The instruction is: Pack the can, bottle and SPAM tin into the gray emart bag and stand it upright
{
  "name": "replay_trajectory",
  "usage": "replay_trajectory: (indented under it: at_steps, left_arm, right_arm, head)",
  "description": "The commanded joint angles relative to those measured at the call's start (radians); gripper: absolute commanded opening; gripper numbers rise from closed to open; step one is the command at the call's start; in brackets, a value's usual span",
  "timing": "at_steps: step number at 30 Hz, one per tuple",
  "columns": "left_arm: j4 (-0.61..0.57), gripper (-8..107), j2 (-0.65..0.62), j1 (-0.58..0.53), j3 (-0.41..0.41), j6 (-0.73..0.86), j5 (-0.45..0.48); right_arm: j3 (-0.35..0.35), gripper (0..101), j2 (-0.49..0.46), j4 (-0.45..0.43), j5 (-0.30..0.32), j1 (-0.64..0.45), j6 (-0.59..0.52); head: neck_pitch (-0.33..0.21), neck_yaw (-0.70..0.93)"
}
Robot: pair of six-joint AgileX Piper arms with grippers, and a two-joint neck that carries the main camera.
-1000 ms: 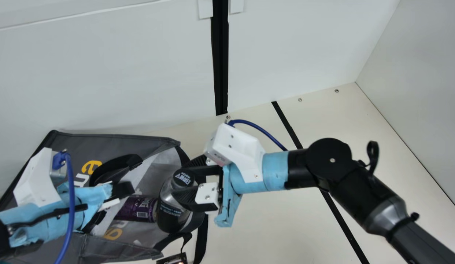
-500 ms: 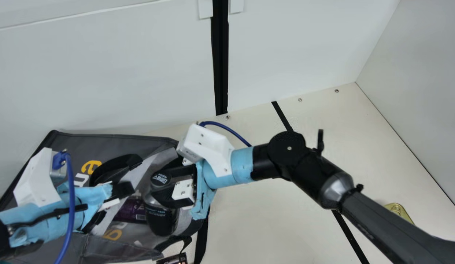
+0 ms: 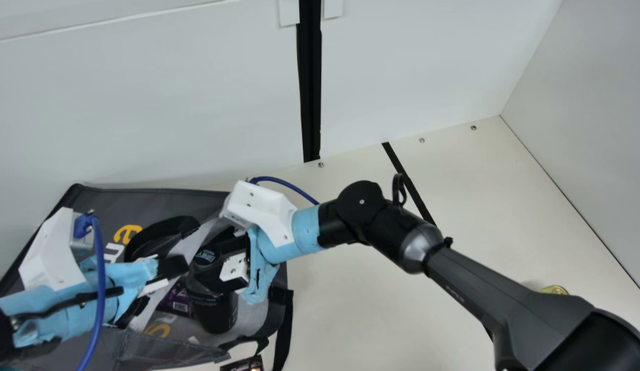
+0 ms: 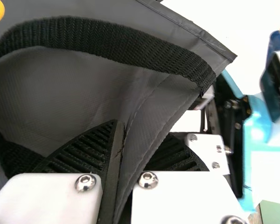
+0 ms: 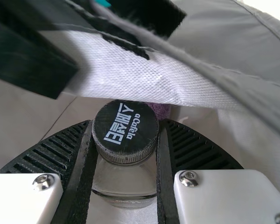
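In the main view the left gripper point(image 3: 173, 267) holds the edge of the gray emart bag point(image 3: 160, 198); in the left wrist view the left gripper point(image 4: 120, 172) is shut on the bag's fabric point(image 4: 144, 93). The right gripper point(image 3: 214, 263) is at the bag's mouth, shut on the dark bottle point(image 3: 212, 309). In the right wrist view the right gripper point(image 5: 125, 154) has its fingers around the bottle's neck, below the black cap point(image 5: 126, 130). The purple can point(image 3: 178, 299) lies inside the bag beside the bottle. The bag lies on its side.
A small dark object point(image 3: 242, 364) sits at the main view's bottom edge beside the bag's strap point(image 3: 284, 324). A white wall point(image 3: 145, 103) stands behind the bag. A brass-coloured piece point(image 3: 553, 289) is near the right arm.
My right gripper has moved left with the bottle, further into the bag's opening and up against the can. My left arm has kept still.
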Motion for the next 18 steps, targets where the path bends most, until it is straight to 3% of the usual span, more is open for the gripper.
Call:
replay_trajectory:
  at_steps: [1,5,18]
  left_arm:
    - [0.0,-8,0.0,0.0,0.0,0.0,0.0]
    - [0.0,-8,0.0,0.0,0.0,0.0,0.0]
    - [0.0,-8,0.0,0.0,0.0,0.0,0.0]
  right_arm:
    - [-0.017,0,0.02,-0.012,-0.001,0.006,0.004]
    - [-0.052,0,0.052,-0.03,-0.008,0.02,0.015]
    - [-0.119,43,0.097,-0.061,-0.014,0.042,0.037]
  head:
    - [-0.023,-0.002]
    - [-0.023,-0.002]
    - [-0.023,-0.002]
